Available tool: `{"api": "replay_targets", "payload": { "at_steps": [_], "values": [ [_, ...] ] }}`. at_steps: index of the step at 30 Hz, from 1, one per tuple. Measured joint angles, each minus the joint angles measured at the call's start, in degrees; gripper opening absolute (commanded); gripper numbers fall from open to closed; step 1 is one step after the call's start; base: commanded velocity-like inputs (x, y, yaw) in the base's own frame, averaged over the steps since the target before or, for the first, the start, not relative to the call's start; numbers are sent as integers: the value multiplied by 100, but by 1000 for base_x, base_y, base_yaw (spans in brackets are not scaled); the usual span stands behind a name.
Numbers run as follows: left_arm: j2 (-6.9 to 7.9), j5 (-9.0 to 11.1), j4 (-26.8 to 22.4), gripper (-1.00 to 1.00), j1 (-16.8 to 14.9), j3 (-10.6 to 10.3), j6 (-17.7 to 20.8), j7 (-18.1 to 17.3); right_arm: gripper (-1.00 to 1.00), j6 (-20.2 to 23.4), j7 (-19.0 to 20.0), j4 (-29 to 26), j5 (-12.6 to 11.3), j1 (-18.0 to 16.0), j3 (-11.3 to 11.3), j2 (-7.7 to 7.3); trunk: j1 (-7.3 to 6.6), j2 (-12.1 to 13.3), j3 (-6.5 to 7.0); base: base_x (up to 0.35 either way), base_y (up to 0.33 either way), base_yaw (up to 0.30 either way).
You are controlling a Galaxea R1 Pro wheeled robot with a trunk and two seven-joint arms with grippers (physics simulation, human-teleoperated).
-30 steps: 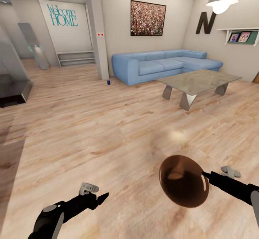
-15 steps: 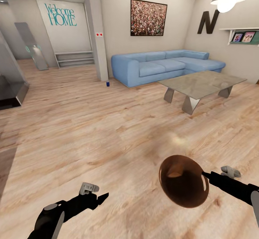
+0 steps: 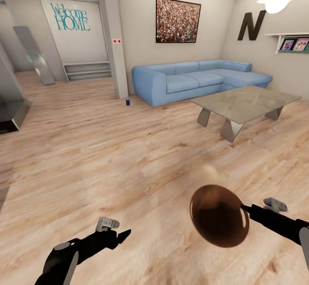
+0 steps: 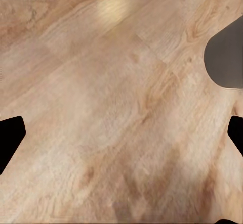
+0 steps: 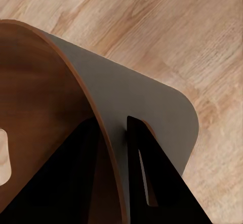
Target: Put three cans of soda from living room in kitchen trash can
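Observation:
In the head view my right gripper (image 3: 243, 208) is shut on the rim of the trash can (image 3: 219, 221) and holds it tilted above the floor, its brown inside facing me. The right wrist view has the fingers (image 5: 147, 183) pinching the wall of the trash can (image 5: 142, 102), one inside and one outside. My left gripper (image 3: 123, 234) hangs open over bare floor, its fingertips (image 4: 10, 138) wide apart. A small blue can of soda (image 3: 127, 101) stands far ahead on the floor by the pillar. The two orange cans are out of view.
The living room has a blue sofa (image 3: 197, 79) along the back wall and a glass coffee table (image 3: 244, 102) in front of it at the right. A white pillar (image 3: 113, 40) rises behind the blue can. A dark cabinet (image 3: 10, 113) is at the left edge.
The whole picture has shifted as the camera moved forward and turned slightly: the sofa looks larger, the table slid a little right and down, the can a little left and down. Both arms keep their pose, trash can still held.

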Motion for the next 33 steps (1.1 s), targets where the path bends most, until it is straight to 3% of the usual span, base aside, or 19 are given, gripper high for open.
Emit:
{"api": "replay_targets", "payload": {
  "at_steps": [33],
  "values": [
    [-1,8,35,100,0,-2,0,-79,-100,-2,0,0,6,3,0,-50,0,0,0,340,17,0]
  ]
}}
